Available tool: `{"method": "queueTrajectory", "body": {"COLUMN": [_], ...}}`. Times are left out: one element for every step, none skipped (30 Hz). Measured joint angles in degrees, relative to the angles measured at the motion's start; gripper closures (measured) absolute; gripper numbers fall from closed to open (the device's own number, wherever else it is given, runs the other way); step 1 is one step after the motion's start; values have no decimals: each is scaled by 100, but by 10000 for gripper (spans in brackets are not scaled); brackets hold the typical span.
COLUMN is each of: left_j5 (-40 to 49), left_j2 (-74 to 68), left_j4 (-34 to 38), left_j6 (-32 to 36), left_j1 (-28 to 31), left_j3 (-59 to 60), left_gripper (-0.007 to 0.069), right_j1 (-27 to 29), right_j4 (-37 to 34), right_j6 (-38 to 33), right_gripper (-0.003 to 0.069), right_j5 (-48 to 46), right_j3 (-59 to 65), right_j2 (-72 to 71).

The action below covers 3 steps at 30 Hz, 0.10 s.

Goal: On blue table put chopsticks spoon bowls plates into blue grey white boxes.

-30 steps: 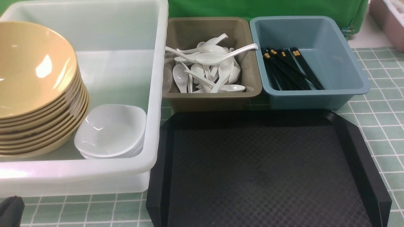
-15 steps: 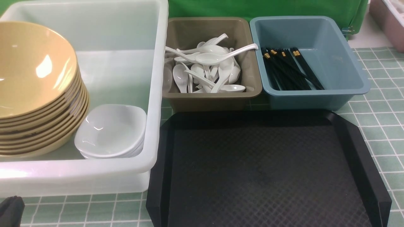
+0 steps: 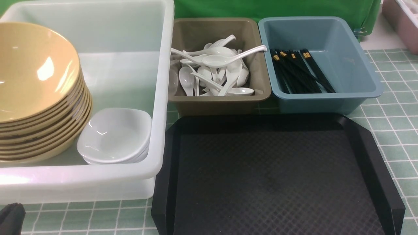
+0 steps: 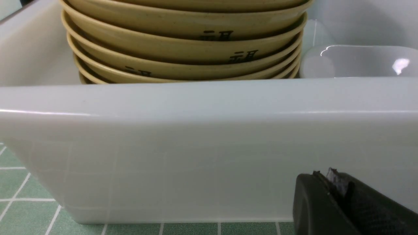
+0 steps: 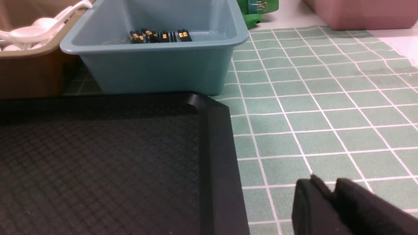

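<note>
A stack of yellow bowls (image 3: 32,75) and a few nested white bowls (image 3: 114,133) lie in the white box (image 3: 163,98). The grey box (image 3: 218,104) holds white spoons (image 3: 215,71), and black chopsticks (image 3: 297,70) lie in the blue box (image 3: 359,71). My left gripper (image 4: 329,178) is shut and empty, low in front of the white box's near wall (image 4: 196,147). Only its tip (image 3: 11,217) shows in the front view. My right gripper (image 5: 326,187) hovers over the checked cloth just right of the black tray (image 5: 98,163), its tips slightly parted and empty.
The black tray (image 3: 274,176) lies bare in front of the grey and blue boxes. A pink box (image 3: 401,23) stands at the far right and a green cloth (image 3: 277,8) hangs behind. Checked tablecloth (image 5: 326,114) stretches right of the tray.
</note>
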<state>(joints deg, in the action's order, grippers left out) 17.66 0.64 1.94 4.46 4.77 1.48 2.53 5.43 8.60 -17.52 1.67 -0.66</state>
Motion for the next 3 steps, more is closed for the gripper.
{"method": "queueTrajectory", "body": {"left_j5": [0,0,0], "left_j2": [0,0,0], "left_j4": [0,0,0], "left_j6": [0,0,0], "left_j1": [0,0,0], "left_j3": [0,0,0], "left_gripper": [623,623,623], "right_j1": [0,0,0], "right_j4": [0,0,0], "right_j6": [0,0,0], "right_gripper": [518,517,517], "right_j5": [0,0,0], "right_j3": [0,0,0], "right_j2": [0,0,0]}}
